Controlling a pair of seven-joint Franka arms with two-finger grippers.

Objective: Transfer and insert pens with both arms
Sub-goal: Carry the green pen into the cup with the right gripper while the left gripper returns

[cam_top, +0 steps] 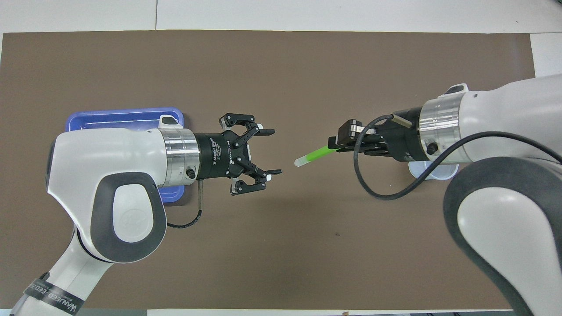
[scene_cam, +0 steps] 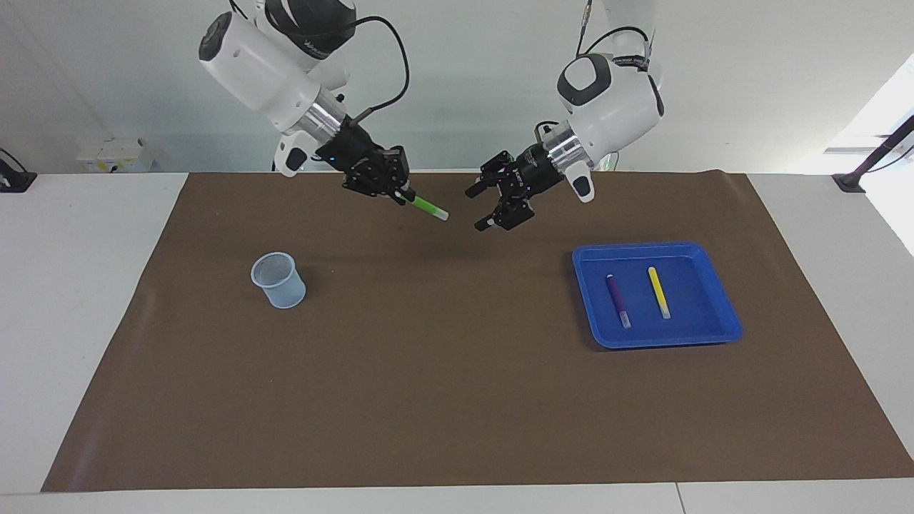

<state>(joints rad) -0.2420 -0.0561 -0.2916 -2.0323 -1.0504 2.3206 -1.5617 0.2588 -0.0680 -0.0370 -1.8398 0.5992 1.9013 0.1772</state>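
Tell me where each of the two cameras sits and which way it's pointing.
Facing view: high across the table, looking at both arms; shows the cup and tray.
Overhead view: above the robots' end, looking steeply down; arms enter from the bottom, the left covering most of the tray.
Both show: the open left end effector and the right end effector holding the green pen.
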